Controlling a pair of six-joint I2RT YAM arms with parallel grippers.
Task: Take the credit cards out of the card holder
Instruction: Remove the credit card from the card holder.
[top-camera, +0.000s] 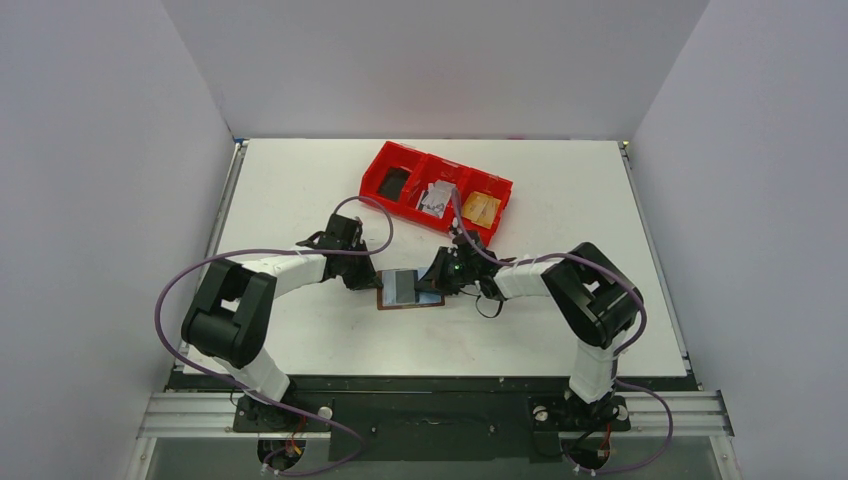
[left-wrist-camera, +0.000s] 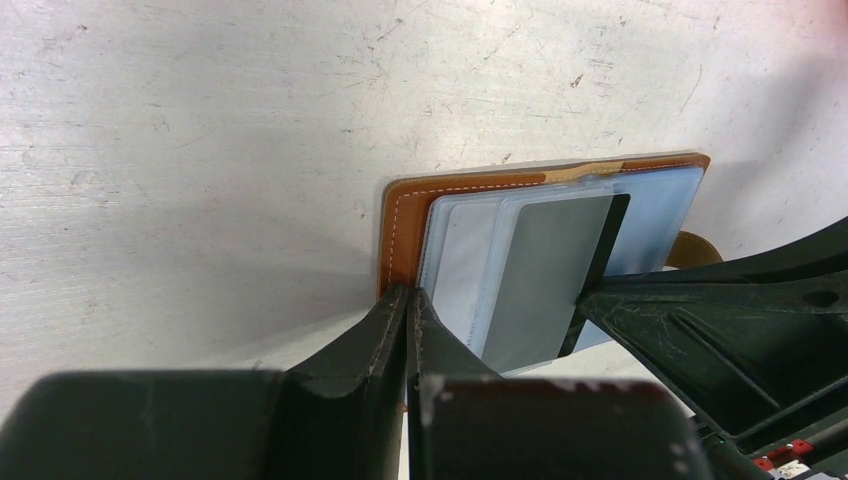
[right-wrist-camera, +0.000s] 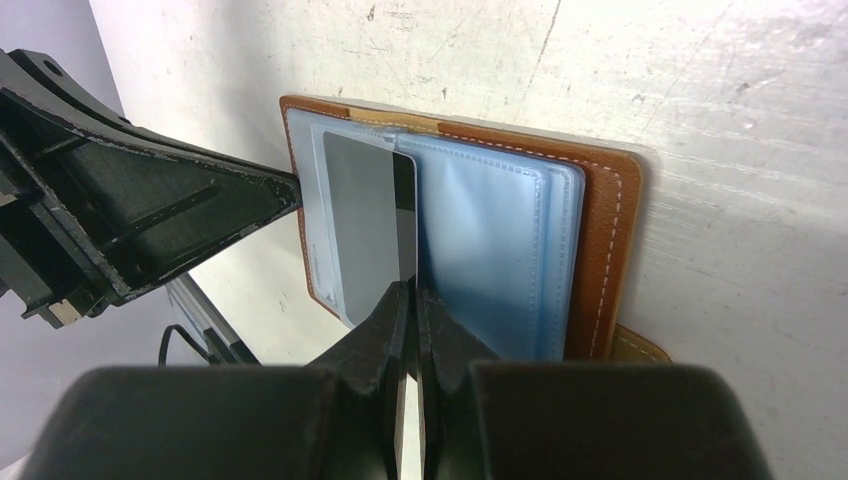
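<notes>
White table (top-camera: 300, 180) puts you about midway: card holder (left-wrist-camera: 405, 220) lies open at centre, left gripper (left-wrist-camera: 408, 300) shut against its 9 o'clock edge, right gripper (right-wrist-camera: 412, 295) pinching a grey card (right-wrist-camera: 365, 220) partly out, and possibly a tan card (top-camera: 481, 208) in the red tray (top-camera: 374, 172) at 1 o'clock.

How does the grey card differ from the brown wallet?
The credit card is grey, the card holder brown leather. The credit card is smaller. The right end effector pinches the credit card; the left end effector pinches the card holder's edge. Both are flat rectangles.
</notes>
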